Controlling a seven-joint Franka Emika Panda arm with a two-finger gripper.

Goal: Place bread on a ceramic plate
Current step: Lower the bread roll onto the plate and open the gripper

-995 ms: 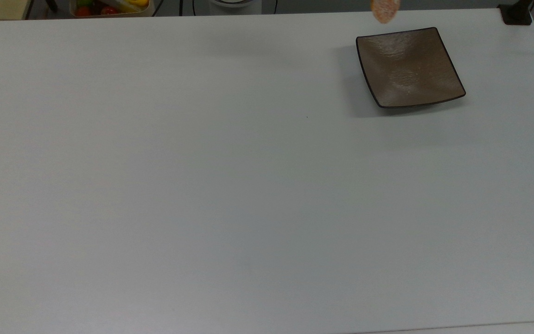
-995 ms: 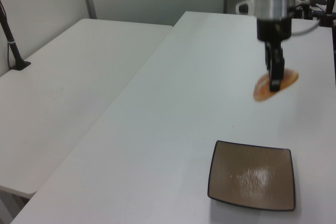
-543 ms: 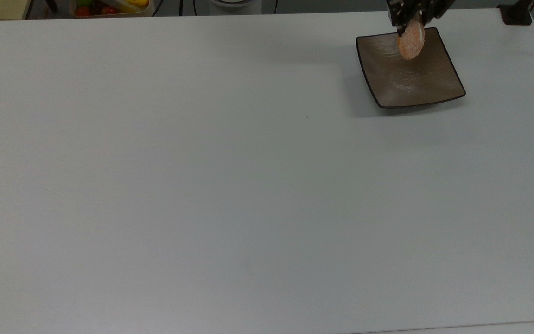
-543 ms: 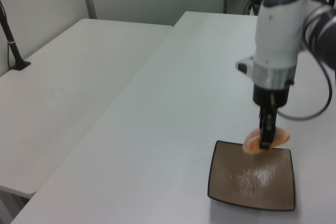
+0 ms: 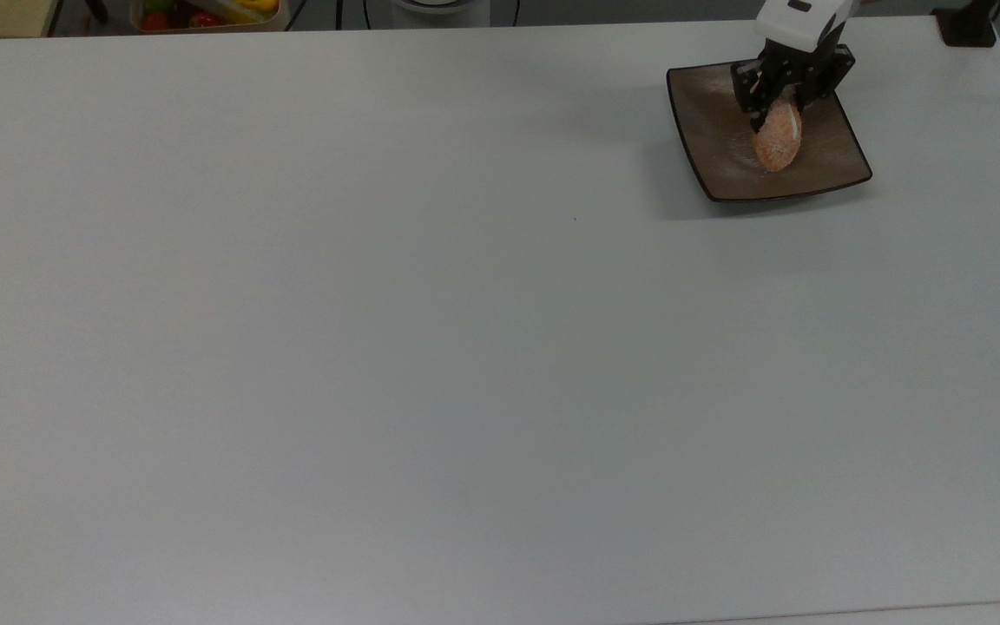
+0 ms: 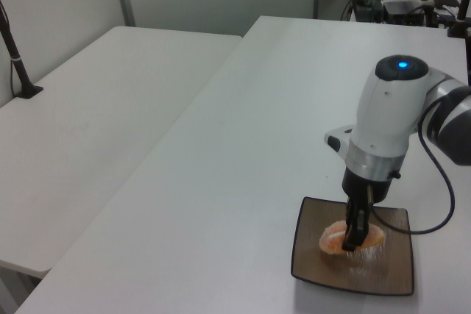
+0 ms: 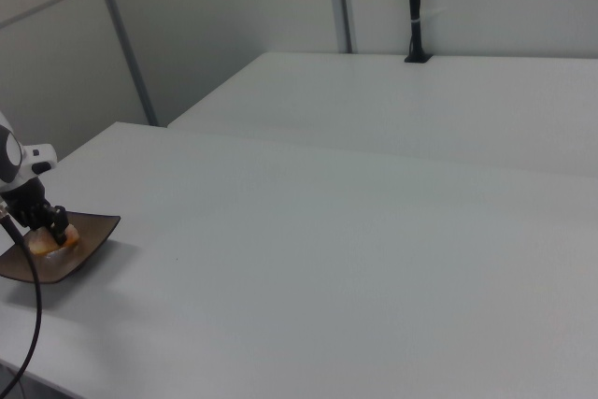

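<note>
Since half a second ago the bread (image 5: 777, 139) has dropped from hovering over the far edge of the ceramic plate (image 5: 843, 154) to sitting low over its middle, and the arm came down with it.

Right now the bun is inside the plate's outline in all three views. In the left view the bread (image 6: 352, 237) looks like it's touching or just barely off the glossy brown surface of the ceramic plate (image 6: 394, 273); honestly can't tell which. It's tilted a bit, not lying flat. The claw (image 5: 779, 102) is pinched onto the bun from above, fingers on either side of it, so it's holding the bread, nothing let go yet. From the right view you get the same story: bread (image 7: 47, 242) tucked under the claw (image 7: 54, 228) on the ceramic plate (image 7: 89, 235).

The plate sits at the far right of the counter (image 5: 378, 347) in the top view, with lots of bare white surface around it.

So I'd call this the set-down step, nearly done. Next move should be to settle the bun onto the plate if it isn't there already, spread the fingers, then lift straight up so the bun doesn't get dragged or rolled off the dish.
</note>
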